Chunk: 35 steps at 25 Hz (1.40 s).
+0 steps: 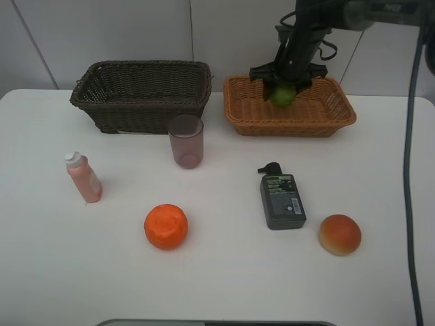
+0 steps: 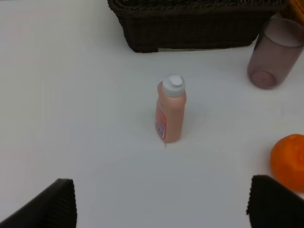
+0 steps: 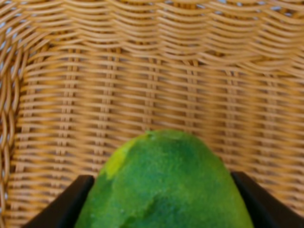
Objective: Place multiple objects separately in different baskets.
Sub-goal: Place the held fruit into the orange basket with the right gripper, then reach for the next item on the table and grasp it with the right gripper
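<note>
My right gripper [image 1: 283,83] is shut on the green lime [image 1: 283,95] and holds it inside the light orange-tan basket [image 1: 340,115], just over its wicker floor [image 3: 142,85]; the lime [image 3: 166,185] fills the right wrist view between the two fingers [image 3: 64,206]. My left gripper [image 2: 161,209] is open and empty, with the pink white-capped bottle [image 2: 170,109] standing ahead of it. On the table stand the pinkish cup [image 1: 186,140], the pink bottle [image 1: 83,177], the orange fruit [image 1: 166,226], the dark pump bottle [image 1: 281,197] and the red-yellow fruit [image 1: 340,234]. The dark brown basket [image 1: 141,92] holds nothing I can see.
The white table [image 1: 224,272] ends at a wall behind the baskets. The left wrist view also shows the cup [image 2: 274,59], the orange fruit [image 2: 289,161] and the dark basket's front wall [image 2: 190,28]. A dark cable [image 1: 410,170] hangs at the right.
</note>
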### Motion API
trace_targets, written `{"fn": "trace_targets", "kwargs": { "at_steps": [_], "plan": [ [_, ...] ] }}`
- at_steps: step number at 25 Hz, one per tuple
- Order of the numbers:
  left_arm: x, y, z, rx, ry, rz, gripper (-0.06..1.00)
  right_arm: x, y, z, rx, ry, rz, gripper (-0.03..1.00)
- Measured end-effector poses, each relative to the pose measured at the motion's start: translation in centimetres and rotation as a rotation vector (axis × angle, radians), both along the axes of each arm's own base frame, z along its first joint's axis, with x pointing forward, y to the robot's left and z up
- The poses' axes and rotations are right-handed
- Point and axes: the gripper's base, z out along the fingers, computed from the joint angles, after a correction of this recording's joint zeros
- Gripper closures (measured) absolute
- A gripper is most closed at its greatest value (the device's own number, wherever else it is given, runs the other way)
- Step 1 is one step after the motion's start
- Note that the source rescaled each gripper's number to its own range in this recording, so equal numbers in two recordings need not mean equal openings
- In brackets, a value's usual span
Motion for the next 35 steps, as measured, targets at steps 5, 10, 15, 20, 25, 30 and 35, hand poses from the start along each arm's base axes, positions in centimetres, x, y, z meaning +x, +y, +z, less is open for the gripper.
{"fn": "trace_targets", "kwargs": {
  "at_steps": [5, 10, 15, 20, 25, 30, 35],
  "plan": [
    [0.0, 0.0, 0.0, 0.0, 0.0, 0.0, 0.03, 0.6, 0.2, -2.1, 0.007, -0.012, 0.005, 0.95],
    [0.0, 0.0, 0.0, 0.0, 0.0, 0.0, 0.03, 0.8, 0.3, -3.1, 0.013, -0.013, -0.005, 0.95],
    [0.0, 0.0, 0.0, 0.0, 0.0, 0.0, 0.03, 0.9, 0.3, -3.1, 0.029, -0.023, -0.035, 0.94],
    [0.0, 0.0, 0.0, 0.0, 0.0, 0.0, 0.03, 1.0, 0.3, -3.0, 0.021, -0.028, -0.033, 0.42],
    [0.0, 0.0, 0.0, 0.0, 0.0, 0.0, 0.03, 0.8, 0.3, -1.9, 0.021, -0.034, -0.034, 0.26],
    [0.0, 0.0, 0.0, 0.0, 0.0, 0.0, 0.03, -0.6, 0.2, 2.2, -0.01, -0.023, -0.03, 0.24],
    [0.0, 0.0, 0.0, 0.0, 0.0, 0.0, 0.03, -3.7, 0.7, 5.2, -0.055, -0.014, 0.008, 0.24]
  ]
}}
